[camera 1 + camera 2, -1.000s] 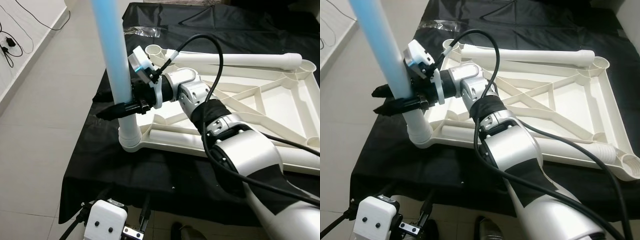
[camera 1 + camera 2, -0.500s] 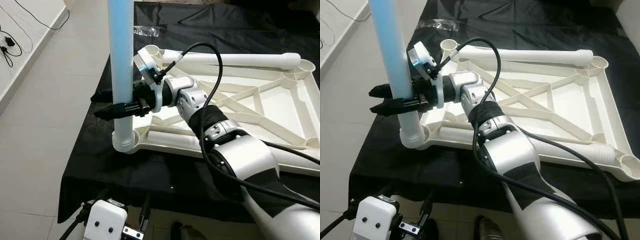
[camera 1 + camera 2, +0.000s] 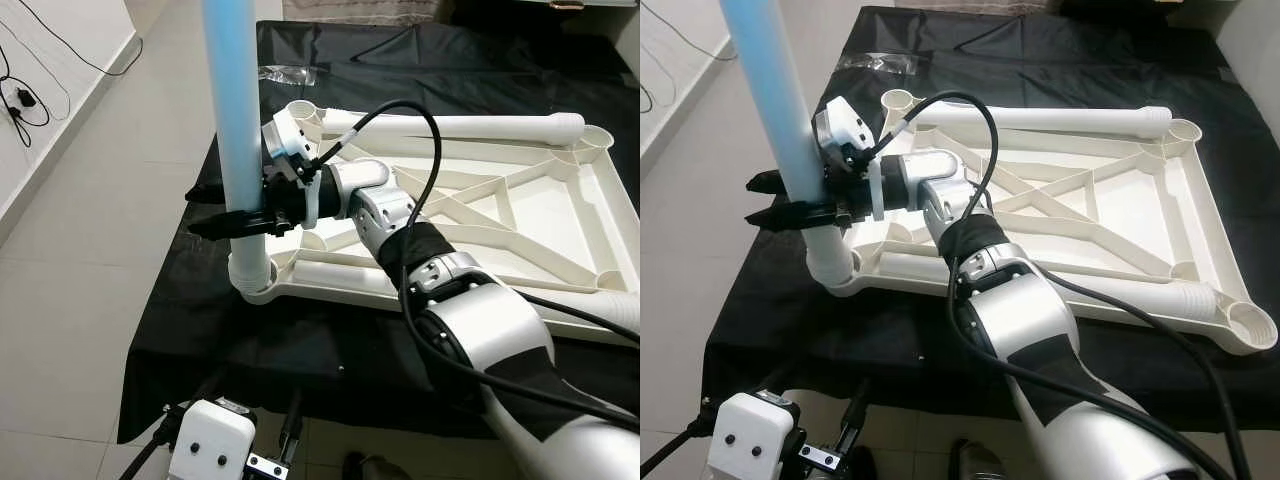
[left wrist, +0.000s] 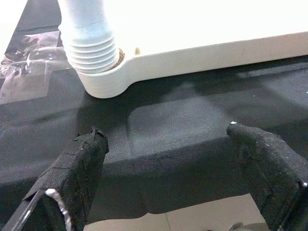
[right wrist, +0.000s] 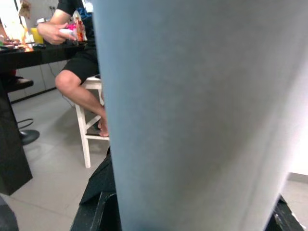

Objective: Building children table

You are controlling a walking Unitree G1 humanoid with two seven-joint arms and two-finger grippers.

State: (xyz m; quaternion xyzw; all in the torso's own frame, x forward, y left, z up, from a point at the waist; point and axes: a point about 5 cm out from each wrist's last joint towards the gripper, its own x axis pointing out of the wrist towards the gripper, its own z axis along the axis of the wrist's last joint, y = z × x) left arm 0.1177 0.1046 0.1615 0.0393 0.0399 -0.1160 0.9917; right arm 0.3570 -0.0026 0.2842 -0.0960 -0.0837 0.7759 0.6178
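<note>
Right gripper [image 3: 215,222]: clamped on blue table leg [image 3: 232,110], held upright in corner socket [image 3: 262,290] of white tabletop [image 3: 1110,225] | Socket set near black cloth's [image 3: 190,340] left edge; open floor [image 3: 80,300] beyond | Left gripper [image 4: 178,187]: fingers spread, nothing held, below front edge.

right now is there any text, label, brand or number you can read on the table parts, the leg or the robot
None can be read.
The blue table leg held by the right gripper is plain.
The white table top lying upside down shows bare plastic ribs only.
The white box on the robot's left gripper shows two dark holes, no lettering.
The packet in the person's hand is too small and blurred to read.
</note>
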